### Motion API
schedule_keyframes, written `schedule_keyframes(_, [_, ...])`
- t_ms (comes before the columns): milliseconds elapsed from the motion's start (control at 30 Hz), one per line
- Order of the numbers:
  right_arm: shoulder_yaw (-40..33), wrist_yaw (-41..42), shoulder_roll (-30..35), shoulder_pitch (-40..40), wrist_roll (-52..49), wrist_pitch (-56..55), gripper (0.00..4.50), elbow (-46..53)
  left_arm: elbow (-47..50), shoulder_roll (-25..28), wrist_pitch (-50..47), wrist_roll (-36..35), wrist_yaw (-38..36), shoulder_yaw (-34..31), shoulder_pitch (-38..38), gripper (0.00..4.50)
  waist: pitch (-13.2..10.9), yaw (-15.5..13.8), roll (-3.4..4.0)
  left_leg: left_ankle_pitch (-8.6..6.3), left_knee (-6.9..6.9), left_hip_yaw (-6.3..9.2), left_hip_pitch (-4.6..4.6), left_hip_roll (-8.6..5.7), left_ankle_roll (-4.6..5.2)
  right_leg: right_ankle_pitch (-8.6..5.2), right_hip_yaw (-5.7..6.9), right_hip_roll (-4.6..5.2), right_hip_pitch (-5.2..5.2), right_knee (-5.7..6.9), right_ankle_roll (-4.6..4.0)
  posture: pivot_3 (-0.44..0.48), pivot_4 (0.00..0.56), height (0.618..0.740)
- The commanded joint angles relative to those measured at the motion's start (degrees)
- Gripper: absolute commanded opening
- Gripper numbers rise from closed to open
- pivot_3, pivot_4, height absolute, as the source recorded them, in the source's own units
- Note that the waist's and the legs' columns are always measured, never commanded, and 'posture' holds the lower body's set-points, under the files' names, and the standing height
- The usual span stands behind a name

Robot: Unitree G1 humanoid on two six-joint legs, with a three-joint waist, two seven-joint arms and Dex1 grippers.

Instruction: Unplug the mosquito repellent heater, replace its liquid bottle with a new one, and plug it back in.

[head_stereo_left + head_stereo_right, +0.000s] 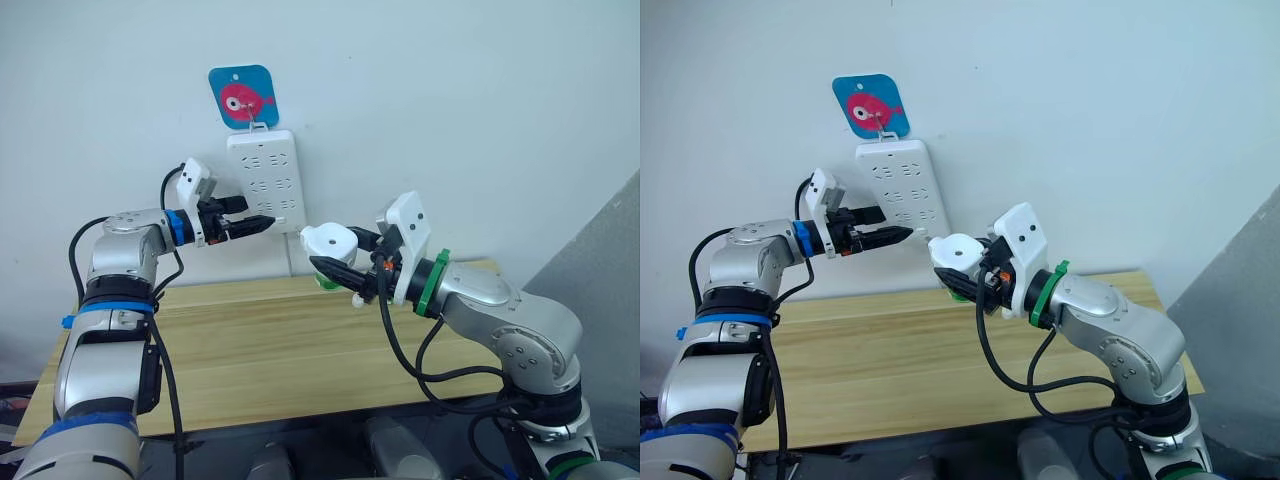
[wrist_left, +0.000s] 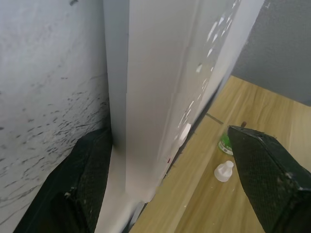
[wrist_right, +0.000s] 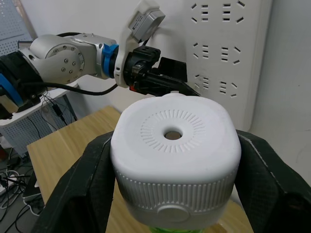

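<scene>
The mosquito repellent heater [image 1: 329, 243] is off the wall and held in the air above the back edge of the wooden table [image 1: 250, 340], clamped between the 2 fingers of the right gripper [image 1: 338, 268]. A green bottle [image 1: 326, 281] sits under its white body, so a bottle is fitted; whether it is the new one cannot be told. On the table, in the left wrist view, lie a small white cap [image 2: 224, 171] and a green-and-white object [image 2: 225, 144], possibly the old bottle.

The power strip [image 1: 264, 178] hangs on the wall at about 10 o'clock from the heater, just apart from it. The left gripper [image 1: 258, 224] reaches to the strip's lower edge, its fingers spread on either side of the strip's body as if to steady it.

By this reading, unplugging is done and the swap looks done; plugging back in remains.
</scene>
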State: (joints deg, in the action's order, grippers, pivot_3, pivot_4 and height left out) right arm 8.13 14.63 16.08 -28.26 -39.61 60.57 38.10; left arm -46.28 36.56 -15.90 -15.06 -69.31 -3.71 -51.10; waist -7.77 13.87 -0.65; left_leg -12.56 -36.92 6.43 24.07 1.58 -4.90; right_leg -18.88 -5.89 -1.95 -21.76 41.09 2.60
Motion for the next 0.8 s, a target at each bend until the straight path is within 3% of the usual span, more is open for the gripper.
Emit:
schedule_keyframes(33, [-1.29, -0.28, -0.27, -0.02, -1.26, -0.38, 3.0, 3.12, -1.96, -0.94, 2.16, 0.77, -1.24, 0.35, -3.62, 3.9, 0.0, -0.1, 0.0, 0.0, -0.01, 0.01, 0.0, -0.01, 0.0, 0.0, 0.01, 0.0, 0.01, 0.0, 0.0, -0.265, 0.093, 0.711])
schedule_keyframes(233, [-1.27, -0.18, -0.34, 0.53, -1.46, -0.36, 3.0, 3.59, -4.68, -2.23, 3.96, 0.83, -1.65, -0.69, -5.67, 3.9, -0.01, -0.99, -0.01, 0.01, -0.04, 0.02, 0.0, -0.02, 0.0, 0.0, 0.01, 0.0, 0.03, 0.0, 0.01, -0.27, 0.091, 0.711])
schedule_keyframes(767, [-0.9, 0.51, 0.3, 1.5, -3.09, -0.87, 3.0, 3.94, -0.32, -3.65, 1.4, -1.46, -3.14, -2.29, -4.58, 3.9, -0.02, -0.91, -0.03, 0.01, -0.02, 0.05, 0.06, -0.01, 0.0, 0.0, 0.05, 0.0, -0.02, 0.0, 0.0, -0.267, 0.09, 0.711])
schedule_keyframes(800, [-0.88, 0.49, 0.3, 1.48, -3.05, -0.89, 3.0, 3.91, 0.14, -3.57, 0.72, -1.62, -3.42, -2.26, -4.22, 3.72, -0.02, -0.91, -0.03, 0.01, -0.02, 0.05, 0.07, 0.0, 0.0, 0.0, 0.04, 0.0, -0.02, 0.0, 0.0, -0.267, 0.09, 0.711])
